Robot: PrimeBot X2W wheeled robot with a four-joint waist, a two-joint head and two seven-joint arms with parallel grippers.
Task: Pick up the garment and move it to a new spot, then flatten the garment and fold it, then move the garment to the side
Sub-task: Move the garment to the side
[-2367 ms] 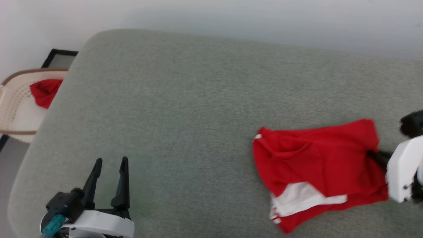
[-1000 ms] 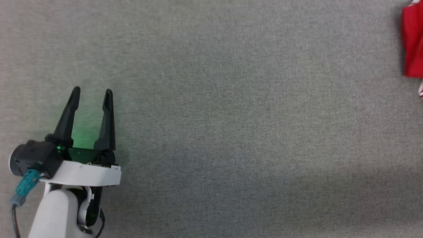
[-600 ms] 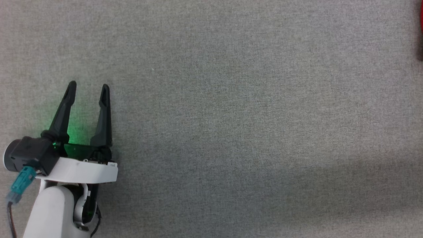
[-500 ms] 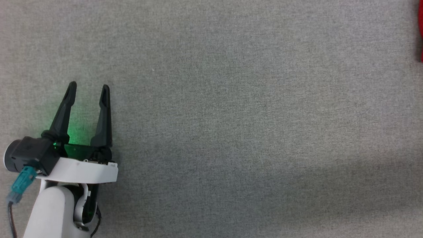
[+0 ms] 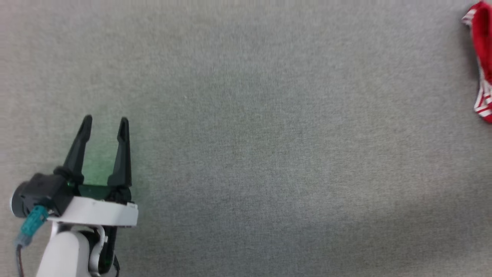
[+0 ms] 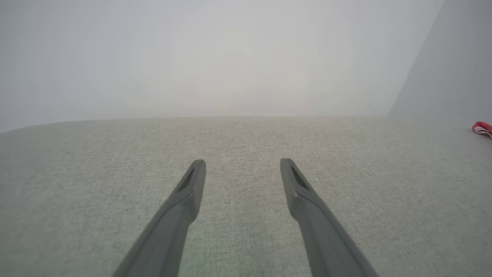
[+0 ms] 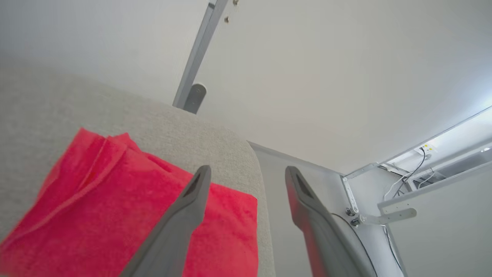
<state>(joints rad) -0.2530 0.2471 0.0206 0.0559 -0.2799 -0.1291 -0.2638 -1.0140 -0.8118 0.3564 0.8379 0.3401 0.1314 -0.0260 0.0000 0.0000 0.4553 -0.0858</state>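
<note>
Left tool [image 5: 105, 119] low over the grey fabric surface [image 5: 269, 154], fingers apart, nothing between them; faint green glow on the cloth at their base. In the head view the garment [image 5: 482, 46] sits at the far right edge, well apart from the left tool, bright red, with striped trim [image 5: 483, 100] along its lower end; most of it is cut off by the frame. Right tool [image 7: 248, 169] fingers apart, empty gap, poised over the garment's outer side. From the right wrist the garment lies folded in layers, near the rounded edge of the surface. Contact between right tool and fabric: cannot tell.
</note>
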